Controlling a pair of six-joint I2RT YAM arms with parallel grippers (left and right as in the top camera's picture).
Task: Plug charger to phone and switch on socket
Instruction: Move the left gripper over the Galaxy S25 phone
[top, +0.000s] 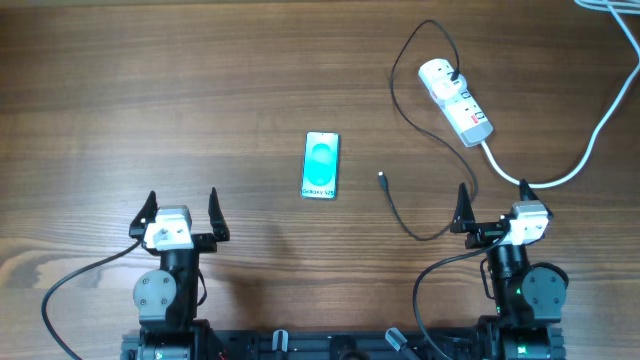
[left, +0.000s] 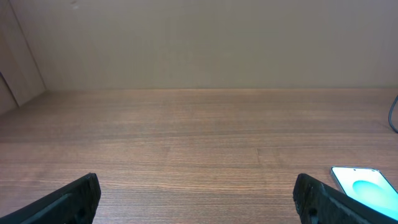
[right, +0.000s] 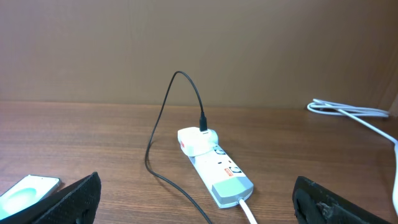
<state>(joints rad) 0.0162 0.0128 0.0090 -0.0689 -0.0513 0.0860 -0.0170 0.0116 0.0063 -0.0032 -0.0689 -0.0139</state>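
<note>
Both empty, spread wide: left hand (top: 182, 197) & right hand (top: 494, 191) at near edge of bench (top: 150, 90). Phone (top: 321, 165) mid-bench, screen lit. Charger (top: 400, 215) plug (top: 381, 178) lies just right of it, cable runs to power strip (top: 456, 100) far right. Risks: tiny flat plug prob slips/twists in a pinch; unbraced phone slides when pushed; taut cable drags strip.

- Soft, even light falls on the wooden table (top: 200, 100), and the only shadows are faint ones near its front edge.
- The phone (top: 321, 165) has a glowing screen, with a deeper turquoise circle at its middle.
- In both wrist views the fingers (left: 68, 202) at the bottom corners are dark and blurred.
</note>
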